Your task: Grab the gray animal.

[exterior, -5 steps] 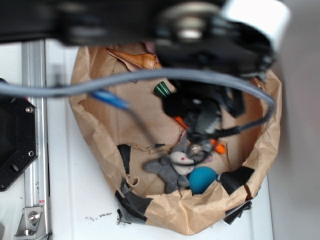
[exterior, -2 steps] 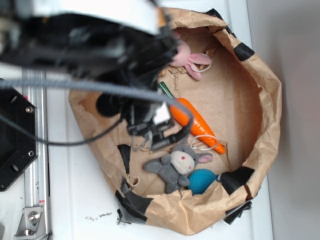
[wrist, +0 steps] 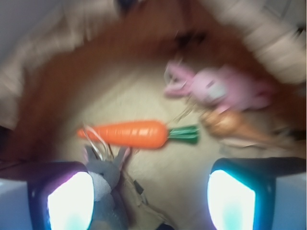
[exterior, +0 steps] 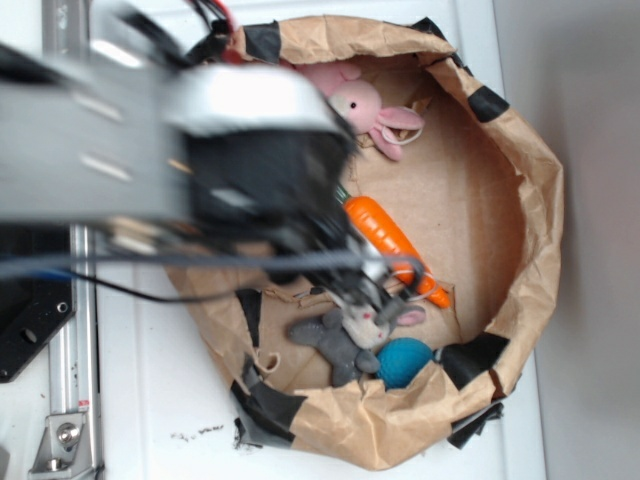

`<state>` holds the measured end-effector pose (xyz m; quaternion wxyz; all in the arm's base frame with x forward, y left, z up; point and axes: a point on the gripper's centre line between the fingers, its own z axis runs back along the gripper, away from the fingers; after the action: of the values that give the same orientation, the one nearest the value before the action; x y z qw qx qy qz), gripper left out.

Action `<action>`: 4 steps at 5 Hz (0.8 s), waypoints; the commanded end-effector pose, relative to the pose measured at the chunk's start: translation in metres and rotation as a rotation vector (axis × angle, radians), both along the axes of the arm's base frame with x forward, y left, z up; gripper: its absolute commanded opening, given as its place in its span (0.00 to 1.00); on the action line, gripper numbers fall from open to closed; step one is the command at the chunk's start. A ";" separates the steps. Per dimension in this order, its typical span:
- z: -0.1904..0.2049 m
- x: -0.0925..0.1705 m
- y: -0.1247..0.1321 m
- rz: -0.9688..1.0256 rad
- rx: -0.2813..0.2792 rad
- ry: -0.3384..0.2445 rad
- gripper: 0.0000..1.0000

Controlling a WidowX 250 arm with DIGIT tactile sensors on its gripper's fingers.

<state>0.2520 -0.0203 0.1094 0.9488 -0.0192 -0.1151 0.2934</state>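
Observation:
The gray animal (exterior: 345, 338) is a small dark-gray plush bunny with a pale face, lying near the front wall inside a brown paper bag (exterior: 535, 200). My gripper (exterior: 366, 297) hangs just above its head and is blurred by motion. In the wrist view the gripper (wrist: 151, 194) is open, with wide empty space between its lit pads. The gray animal (wrist: 109, 189) lies below the left finger (wrist: 69, 201), and most of its body is cut off by the frame's bottom edge.
An orange carrot (exterior: 392, 238) lies just behind the gray animal, also seen in the wrist view as the carrot (wrist: 129, 134). A pink plush bunny (exterior: 366, 112) sits at the bag's back. A teal ball (exterior: 405, 360) touches the gray animal. A brown cone-like thing (wrist: 232, 125) lies near the pink bunny (wrist: 218, 88).
The arm has come down and turned. The gripper moved from left of the carrot down and right to just over the gray animal's head. The toys have not moved.

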 end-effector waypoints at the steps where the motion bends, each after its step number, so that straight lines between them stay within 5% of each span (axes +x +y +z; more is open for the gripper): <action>1: -0.035 0.015 -0.057 -0.111 -0.035 0.019 1.00; 2: -0.067 0.005 -0.070 -0.178 -0.089 0.052 1.00; 3: -0.080 0.010 -0.081 -0.278 -0.074 0.036 1.00; 4: -0.078 0.013 -0.074 -0.314 -0.082 0.033 0.00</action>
<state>0.2667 -0.0816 0.0266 0.9845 -0.0699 -0.0760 0.1418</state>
